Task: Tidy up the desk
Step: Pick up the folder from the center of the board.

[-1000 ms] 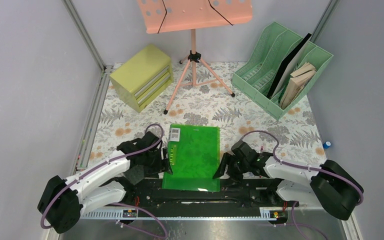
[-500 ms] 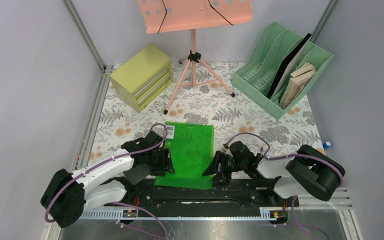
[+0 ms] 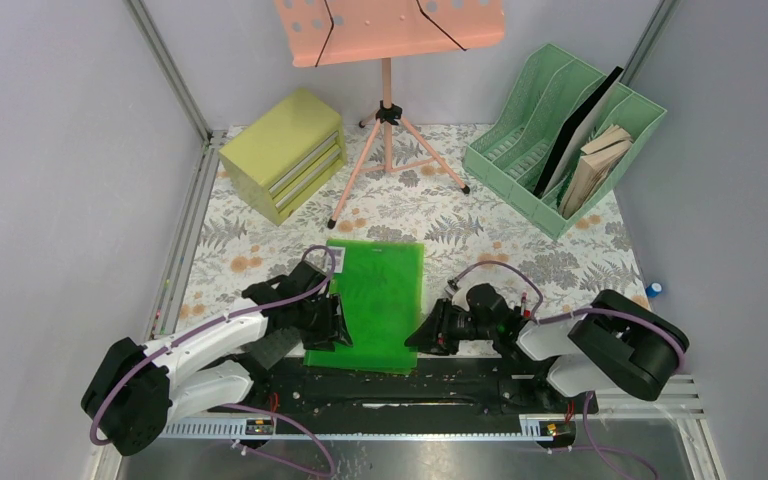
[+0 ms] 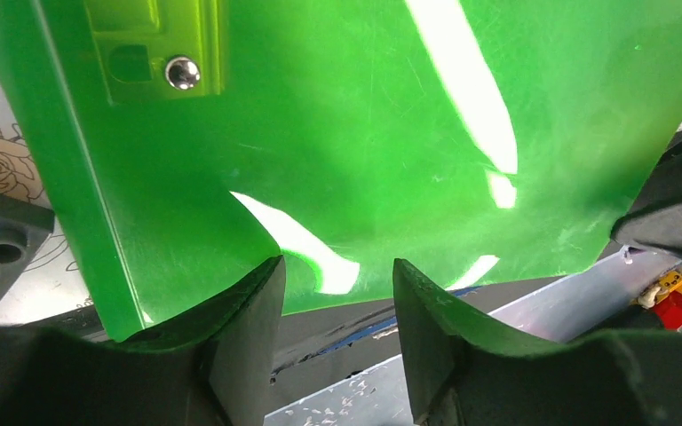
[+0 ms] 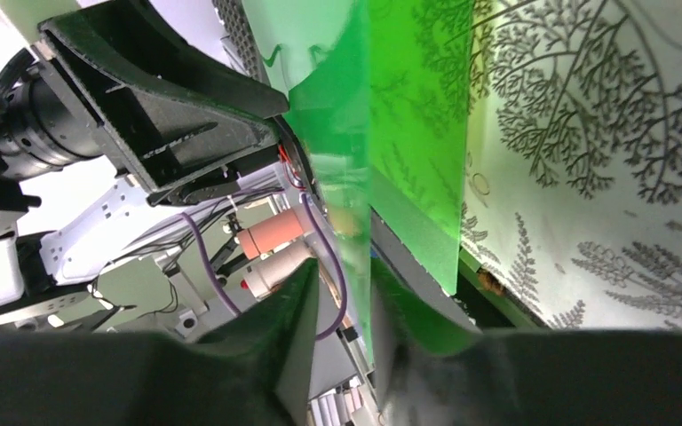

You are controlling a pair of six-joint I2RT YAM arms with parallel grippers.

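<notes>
A translucent green folder [image 3: 375,300] sits at the near edge of the fern-printed desk [image 3: 520,230], its front end over the black base rail. My left gripper [image 3: 338,325] is at the folder's left edge. In the left wrist view its fingers [image 4: 335,266] stand apart, with the folder's glossy face [image 4: 364,133] and metal stud just beyond the tips. My right gripper [image 3: 422,335] is at the folder's right edge. In the right wrist view the thin edge of the folder [image 5: 408,115] runs down between that gripper's fingers [image 5: 344,266], close to one finger and clear of the other.
An olive-yellow drawer cabinet [image 3: 285,150] stands at the back left. A pink music stand [image 3: 390,30] spreads its tripod legs at the back centre. A mint file rack [image 3: 560,135] with books stands at the back right. The black base rail [image 3: 440,382] lines the near edge.
Both grippers have narrowed and closed in on the folder's side edges; the right arm reached left. The folder has shifted left and slightly farther from me.
</notes>
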